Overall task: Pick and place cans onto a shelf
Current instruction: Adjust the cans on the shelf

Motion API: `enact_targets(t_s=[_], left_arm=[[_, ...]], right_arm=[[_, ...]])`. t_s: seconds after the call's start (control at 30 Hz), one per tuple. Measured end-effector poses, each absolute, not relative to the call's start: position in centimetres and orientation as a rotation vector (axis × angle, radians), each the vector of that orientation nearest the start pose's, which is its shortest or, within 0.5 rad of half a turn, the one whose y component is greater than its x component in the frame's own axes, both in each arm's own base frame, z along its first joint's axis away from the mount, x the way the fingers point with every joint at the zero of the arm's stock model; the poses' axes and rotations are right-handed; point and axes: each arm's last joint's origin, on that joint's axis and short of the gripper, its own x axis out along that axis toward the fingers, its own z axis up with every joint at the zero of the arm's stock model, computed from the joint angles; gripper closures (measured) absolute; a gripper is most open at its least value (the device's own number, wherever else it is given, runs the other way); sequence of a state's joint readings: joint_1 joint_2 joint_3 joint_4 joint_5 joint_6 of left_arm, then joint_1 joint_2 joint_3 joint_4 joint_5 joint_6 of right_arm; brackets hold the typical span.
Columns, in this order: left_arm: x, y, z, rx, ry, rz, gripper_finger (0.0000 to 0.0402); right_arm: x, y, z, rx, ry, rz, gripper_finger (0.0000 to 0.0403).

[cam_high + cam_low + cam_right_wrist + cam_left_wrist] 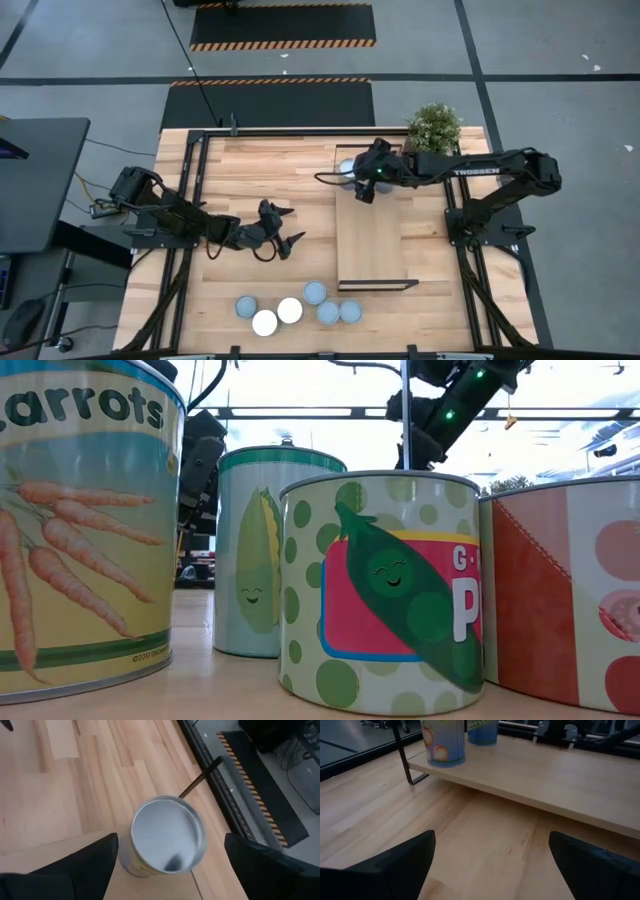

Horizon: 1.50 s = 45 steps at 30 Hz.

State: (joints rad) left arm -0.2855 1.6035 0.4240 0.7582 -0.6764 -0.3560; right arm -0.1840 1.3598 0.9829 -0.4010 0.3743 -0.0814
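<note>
Right gripper [362,192] hangs spread wide above one can [167,841] standing at the shelf's [372,240] far left corner, nothing held, and I'd worry a careless sideways exit clips it off the edge.

Between the right pincer's [170,865] black fingers [75,870], a can [167,840] shows a pale blue-grey top; the table [75,785] is light wood.
</note>
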Motion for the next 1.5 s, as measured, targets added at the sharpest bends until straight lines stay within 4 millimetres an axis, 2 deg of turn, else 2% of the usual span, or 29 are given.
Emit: enact_targets(t_s=[0.17, 0.33, 0.5, 0.67, 0.93, 1.1, 1.23, 1.37, 1.5], left_arm=[[25.5, -5.6, 12.7, -0.151, 0.302, 0.445, 0.0005], [25.5, -5.6, 12.7, -0.152, 0.304, 0.440, 0.0005], [25.8, -5.6, 12.9, -0.176, 0.295, 0.403, 0.0005], [27.6, -4.5, 14.6, -0.122, 0.252, 0.431, 0.0005], [30.9, -4.3, 19.3, 0.069, 0.183, 0.426, 0.0005], [32.8, -4.5, 22.3, 0.243, 0.241, 0.419, 0.0005], [33.6, -4.6, 23.8, 0.280, 0.294, 0.416, 0.0005], [33.4, -4.3, 23.1, 0.263, 0.335, 0.421, 0.0005], [33.1, -2.6, 21.6, 0.235, 0.369, 0.473, 0.0005]], right_arm=[[26.4, -5.1, 26.8, -0.185, 0.842, -0.472, 0.0030], [25.0, -3.5, 27.0, -0.274, 0.922, -0.523, 0.0030], [23.6, -2.2, 28.1, -0.199, 0.999, -0.542, 0.0030], [22.8, -1.7, 28.7, -0.098, 1.063, -0.548, 0.0030], [21.3, -0.9, 28.2, -0.012, 1.148, -0.637, 0.0030], [20.5, -0.2, 26.7, 0.005, 1.111, -0.704, 0.0030], [19.9, 0.0, 25.0, 0.036, 1.095, -0.740, 0.0030], [19.6, 0.0, 23.4, 0.048, 1.070, -0.791, 0.0030], [19.5, -0.4, 22.3, 0.052, 1.058, -0.818, 0.0030]])
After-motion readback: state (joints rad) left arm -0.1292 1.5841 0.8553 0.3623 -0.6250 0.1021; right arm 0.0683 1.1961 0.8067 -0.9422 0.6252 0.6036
